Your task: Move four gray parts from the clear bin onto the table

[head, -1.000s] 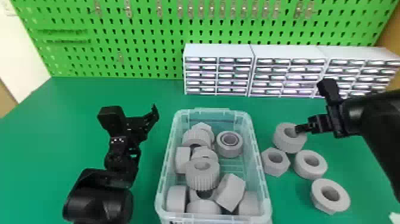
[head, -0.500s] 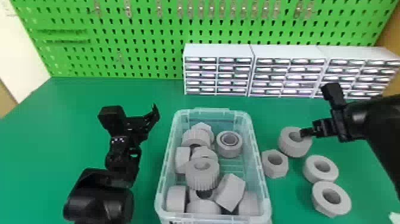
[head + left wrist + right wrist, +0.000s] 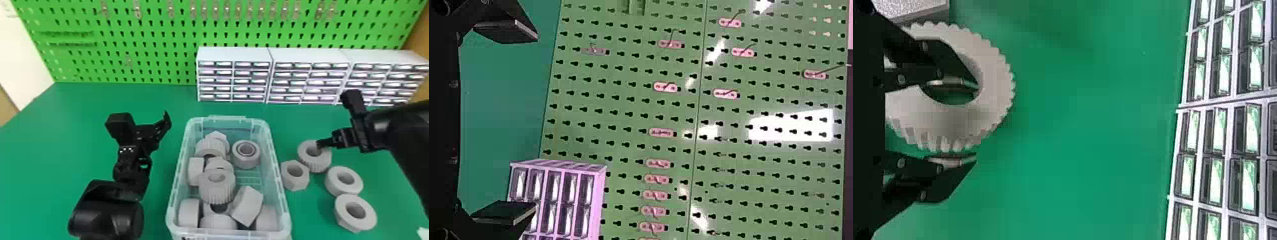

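In the head view the clear bin (image 3: 278, 178) holds several gray parts, among them a ribbed one (image 3: 217, 190). To its right on the table lie a gray gear (image 3: 315, 164), a hex nut (image 3: 284, 178), a plain ring (image 3: 332, 185) and a flanged nut (image 3: 343, 220). My right gripper (image 3: 322, 143) is at the gear. In the right wrist view that gripper (image 3: 976, 123) is open, one finger in the hole of the gear (image 3: 995, 82), the other just outside its toothed rim. Left of the bin my left gripper (image 3: 148, 134) is parked; its own wrist view has this gripper (image 3: 535, 121) open, holding nothing.
White drawer cabinets (image 3: 234, 54) stand along the back of the green table (image 3: 63, 143), before a green pegboard (image 3: 153, 63). The bin's right wall is close beside the hex nut.
The gear has shifted slightly rightward and nearer, the right gripper moving with it. The plain ring has slid right, up against the flanged nut. The left arm has kept its place.
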Action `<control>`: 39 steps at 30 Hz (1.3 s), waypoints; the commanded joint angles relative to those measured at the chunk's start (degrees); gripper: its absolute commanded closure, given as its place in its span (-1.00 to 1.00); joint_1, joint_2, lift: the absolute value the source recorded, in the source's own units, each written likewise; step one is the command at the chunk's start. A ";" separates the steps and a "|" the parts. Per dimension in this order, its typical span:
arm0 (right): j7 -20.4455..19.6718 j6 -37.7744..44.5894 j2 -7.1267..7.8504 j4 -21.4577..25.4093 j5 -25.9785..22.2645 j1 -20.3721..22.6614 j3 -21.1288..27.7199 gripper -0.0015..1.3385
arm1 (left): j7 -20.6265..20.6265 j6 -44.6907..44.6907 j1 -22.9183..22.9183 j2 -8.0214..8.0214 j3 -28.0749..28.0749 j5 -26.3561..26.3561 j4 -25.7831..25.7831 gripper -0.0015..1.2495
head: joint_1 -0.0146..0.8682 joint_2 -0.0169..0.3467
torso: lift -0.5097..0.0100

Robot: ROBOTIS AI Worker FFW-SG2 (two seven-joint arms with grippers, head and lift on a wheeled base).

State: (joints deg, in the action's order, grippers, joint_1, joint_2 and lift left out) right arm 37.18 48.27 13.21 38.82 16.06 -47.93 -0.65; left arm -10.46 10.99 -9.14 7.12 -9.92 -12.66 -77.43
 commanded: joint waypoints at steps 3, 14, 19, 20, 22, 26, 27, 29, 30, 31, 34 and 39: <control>0.09 1.12 -0.38 1.17 -0.68 -0.23 -0.49 -0.28 | 0.00 0.00 0.09 0.00 0.08 0.00 0.00 -0.84 | 0.60 -0.51 | 0.76; 0.09 1.83 -0.64 2.93 0.81 -0.50 -1.55 -0.30 | 0.00 0.00 0.79 0.00 0.43 -0.09 0.00 -0.84 | 0.60 -0.51 | 0.76; 0.09 1.48 -0.82 3.37 0.90 0.03 -1.02 -0.29 | 0.00 0.00 0.79 0.00 0.60 -0.09 0.00 -0.84 | 0.60 -0.51 | 0.76; 0.09 1.48 -0.90 3.37 0.90 0.12 -0.76 -0.29 | 0.00 0.00 0.79 0.00 0.60 -0.09 0.00 -0.84 | 0.60 -0.51 | 0.76; 0.09 1.56 -0.99 3.98 0.90 0.30 -0.41 -0.29 | 0.00 0.00 0.79 0.00 0.69 0.00 0.00 -0.84 | 0.60 -0.51 | 0.76; 0.09 1.92 -1.17 6.62 0.55 0.56 -0.93 -0.29 | 0.00 0.00 1.05 0.00 0.87 0.00 0.00 -0.84 | 0.60 -0.51 | 0.76; 0.09 2.09 -1.17 8.11 0.11 0.82 -1.02 -0.29 | 0.00 0.00 1.14 0.00 0.87 0.00 0.00 -0.84 | 0.60 -0.51 | 0.76; 0.09 2.36 -1.08 10.75 -0.86 1.35 -0.85 -0.29 | 0.00 0.00 1.14 0.00 0.78 0.00 0.00 -0.84 | 0.60 -0.51 | 0.76; 0.09 2.53 -1.08 12.60 -1.38 1.70 -0.49 -0.29 | 0.00 0.00 1.14 0.00 0.78 0.00 0.00 -0.84 | 0.60 -0.51 | 0.76; 0.09 2.62 -1.17 14.09 -1.91 2.05 -0.14 -0.29 | 0.00 0.00 1.14 0.00 0.78 0.00 0.00 -0.84 | 0.60 -0.51 | 0.76; 0.00 2.62 -1.08 19.28 -3.85 3.28 0.82 -0.29 | 0.00 0.00 1.14 0.00 0.78 0.00 0.00 -0.84 | 0.60 -0.51 | 0.76; -0.79 2.62 -1.17 28.15 -7.10 5.57 2.58 -0.29 | 0.00 0.00 1.32 0.00 0.78 0.00 0.00 -0.84 | 0.60 -0.51 | 0.76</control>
State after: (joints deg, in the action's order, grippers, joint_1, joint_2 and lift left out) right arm 37.08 50.88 12.09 60.12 11.73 -44.14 0.52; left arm -10.45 10.99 -7.92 7.12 -9.16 -12.65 -77.43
